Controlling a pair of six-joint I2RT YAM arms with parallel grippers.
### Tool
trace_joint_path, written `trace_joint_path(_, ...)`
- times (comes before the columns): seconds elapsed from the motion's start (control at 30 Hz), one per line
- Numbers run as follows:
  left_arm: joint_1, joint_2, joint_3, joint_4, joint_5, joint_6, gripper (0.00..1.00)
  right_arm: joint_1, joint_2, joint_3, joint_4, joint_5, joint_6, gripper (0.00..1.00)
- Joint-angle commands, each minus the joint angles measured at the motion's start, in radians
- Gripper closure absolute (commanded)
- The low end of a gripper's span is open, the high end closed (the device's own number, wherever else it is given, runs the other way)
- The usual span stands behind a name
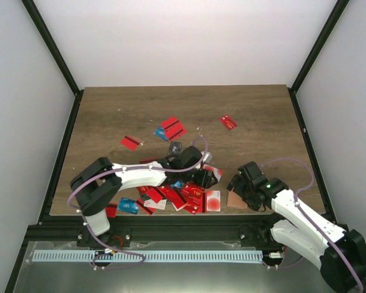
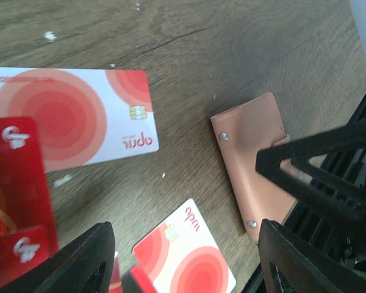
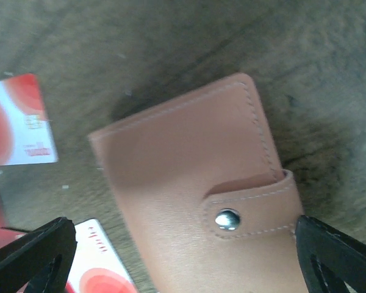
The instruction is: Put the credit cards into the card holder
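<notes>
The tan card holder (image 1: 235, 199) lies flat near the table's front edge; it also shows in the left wrist view (image 2: 253, 162) and the right wrist view (image 3: 189, 177), snap strap closed. My right gripper (image 1: 240, 190) is open just above it, jaws wide on either side (image 3: 186, 262). My left gripper (image 1: 202, 171) is open and empty over the pile of red credit cards (image 1: 183, 194). A white card with red circles (image 2: 186, 259) lies between its jaws (image 2: 186, 265). Another white card (image 2: 73, 119) and red cards (image 2: 15, 183) lie to the left.
Loose cards lie farther back: red ones (image 1: 172, 128), (image 1: 228, 122), (image 1: 130, 142) and a blue one (image 1: 160, 133). Another blue card (image 1: 128, 206) lies at the front left. The black frame rail (image 1: 171, 226) runs along the front edge. The right gripper's black fingers (image 2: 317, 165) overlap the holder.
</notes>
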Motion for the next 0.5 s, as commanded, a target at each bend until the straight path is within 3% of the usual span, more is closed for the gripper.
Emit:
trace_joint_path(0.0, -0.014, 0.102, 0.068, 0.047, 0.081, 0.017, 0.35, 0.013, 0.032, -0.018, -0.033, 0.03, 0.048, 0.0)
trace_joint_path(0.17, -0.028, 0.182, 0.118, 0.069, 0.142, 0.03, 0.41, 0.013, 0.028, -0.009, -0.055, 0.04, 0.05, 0.01)
trace_joint_path(0.47, -0.042, 0.298, 0.218, 0.073, 0.208, 0.062, 0.47, 0.013, 0.064, -0.016, 0.011, 0.008, -0.019, 0.21)
